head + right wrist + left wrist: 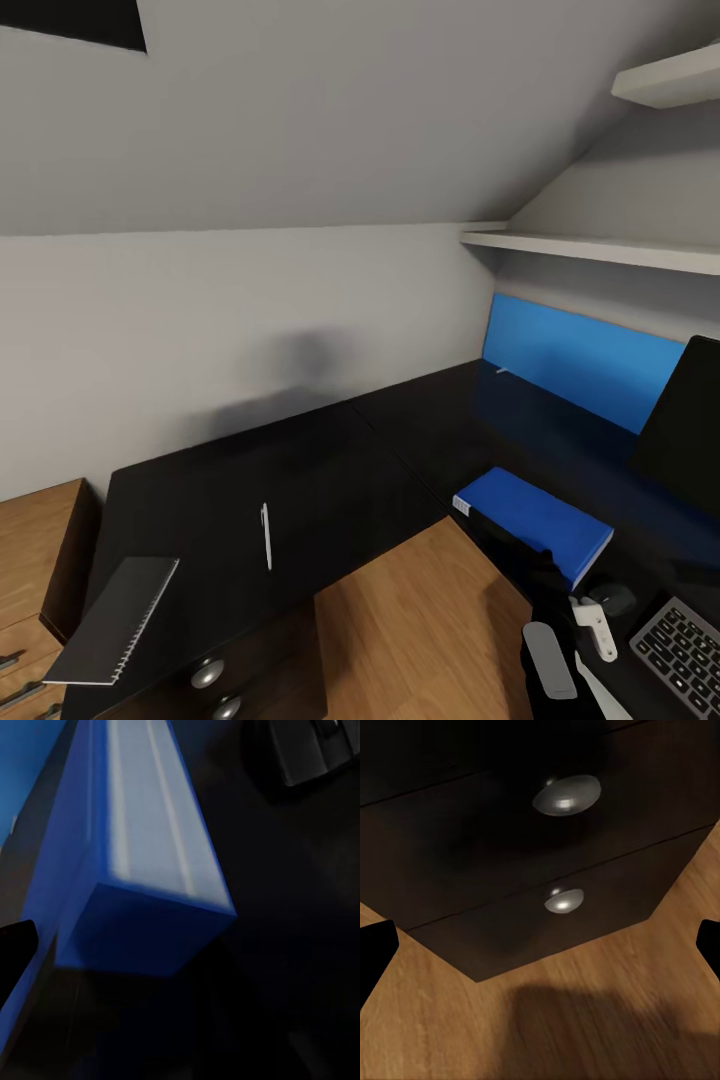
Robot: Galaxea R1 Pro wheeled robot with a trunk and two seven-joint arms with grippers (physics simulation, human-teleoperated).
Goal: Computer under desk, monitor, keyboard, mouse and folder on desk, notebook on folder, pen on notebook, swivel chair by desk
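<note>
No writing is legible anywhere; the folder (535,522) carries a small white label at its near corner, too blurred to read. The folder lies flat on the desk (330,480), beside the monitor (690,430) and near the keyboard (685,650). Further along the desk from the folder lie the pen (266,535) and, at the far end, the notebook (115,620). The right arm reaches up to the folder's near edge; whether its gripper (590,620) grasps anything I cannot tell. The left gripper (540,952), fingers spread wide and holding nothing, points at the pedestal drawers (532,855).
</note>
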